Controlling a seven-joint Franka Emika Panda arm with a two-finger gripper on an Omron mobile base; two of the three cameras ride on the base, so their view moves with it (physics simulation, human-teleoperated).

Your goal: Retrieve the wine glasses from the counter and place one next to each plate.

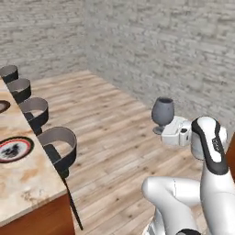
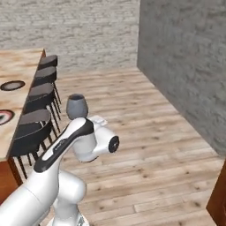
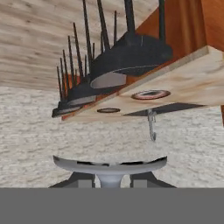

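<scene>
The pincer is clamped on a smoky-grey wine glass, holding it low at the stem, just above the round foot. The glass stands upright in mid-air over the wooden plank floor, well apart from the surface on the left. In the hand view the round foot lies just above the two dark fingertips, one on each side of the stem.

Such a glass is probably light, stiff and brittle, with a smooth stem that could slip or twist in a loose hold. The stem is the sensible place to take it, as the thin bowl would not bear squeezing. With the wide bowl riding high above the grip it is top-heavy, so it should be carried level and set down gently on its foot.

The red-ringed plate lies near the stool-side edge of the surface, and the plain grey plate lies further along it, cut by the picture's edge in the left base view. A row of dark bar stools lines that edge. The second glass cannot be made out. In the hand view the room appears upside down and a small faucet is too small to read clearly. The robot's white hand covers the stem in the right base view.
</scene>
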